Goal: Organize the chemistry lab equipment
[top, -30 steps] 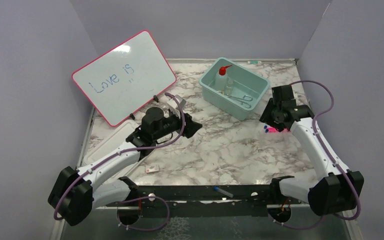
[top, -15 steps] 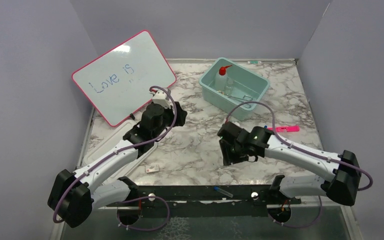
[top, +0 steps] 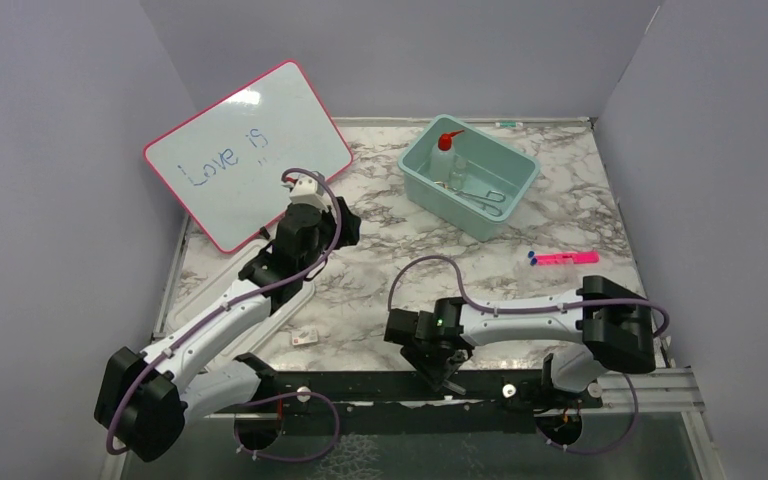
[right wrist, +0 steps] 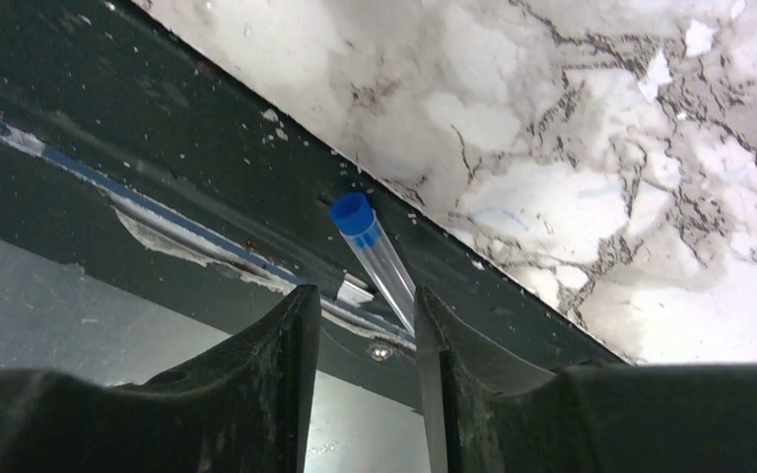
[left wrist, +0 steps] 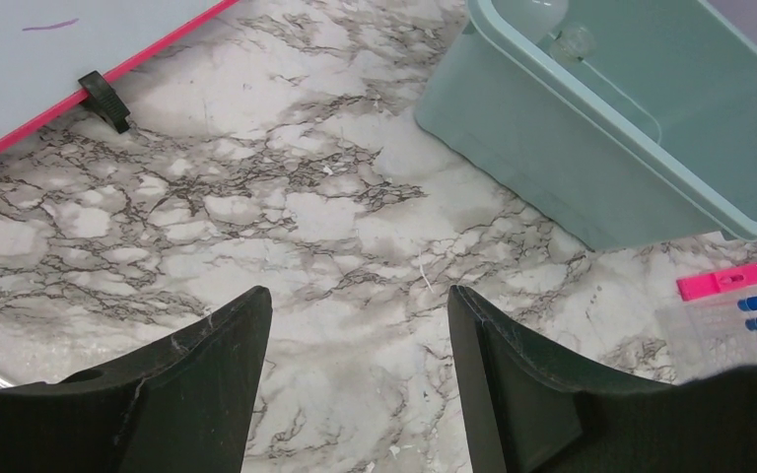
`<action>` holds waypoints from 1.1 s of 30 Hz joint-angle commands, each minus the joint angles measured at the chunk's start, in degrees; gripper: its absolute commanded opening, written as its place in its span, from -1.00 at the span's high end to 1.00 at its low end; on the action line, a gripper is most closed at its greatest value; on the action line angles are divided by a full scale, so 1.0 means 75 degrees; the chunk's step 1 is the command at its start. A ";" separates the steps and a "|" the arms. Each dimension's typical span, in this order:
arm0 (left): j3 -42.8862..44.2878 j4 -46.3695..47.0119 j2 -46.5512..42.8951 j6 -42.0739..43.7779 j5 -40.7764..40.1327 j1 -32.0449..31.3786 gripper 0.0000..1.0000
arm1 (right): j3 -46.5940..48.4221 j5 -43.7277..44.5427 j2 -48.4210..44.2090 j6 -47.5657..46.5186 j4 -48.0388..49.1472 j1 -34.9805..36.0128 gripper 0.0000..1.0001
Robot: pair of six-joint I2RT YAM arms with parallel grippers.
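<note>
**Right gripper lines up on the stray tube at the near rail**

The right gripper has its fingers a little apart, nothing clamped. A clear tube with a blue cap lies just ahead of them. Its far end runs back into the gap, close against the right-hand finger; I cannot tell whether they touch. The tube rests on the black rail beneath the fingers, just off the edge of the marble table. That probably explains the steep approach from above. In the top view the right arm lies low along the near edge, with its wrist bent down over the rail.

The left gripper is wide open and empty above bare marble. A green bin sits ahead to its right, already holding the squeeze bottle and forceps. A pink stick lies further right and the whiteboard ahead to the left. The left arm reaches forward, seemingly waiting.
</note>
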 commanded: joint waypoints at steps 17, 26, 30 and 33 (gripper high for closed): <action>-0.0092 0.0024 -0.0342 0.0020 0.0114 0.0113 -0.37 | 0.0176 0.0646 0.0818 -0.0614 0.0593 0.0058 0.62; -0.0204 0.0071 -0.0351 -0.0134 0.0200 0.0148 -0.38 | 0.0352 0.1313 -0.0719 -0.0424 0.1273 -0.1132 0.70; -0.0453 0.0610 -0.0438 -0.0237 0.0980 0.0148 -0.44 | 0.0392 0.1680 -0.1687 -0.0173 0.2192 -0.2328 0.70; -0.0819 0.1853 -0.0556 0.0124 0.2794 0.0148 -0.49 | 0.0498 0.2019 -0.2330 0.0152 0.3033 -0.3143 0.70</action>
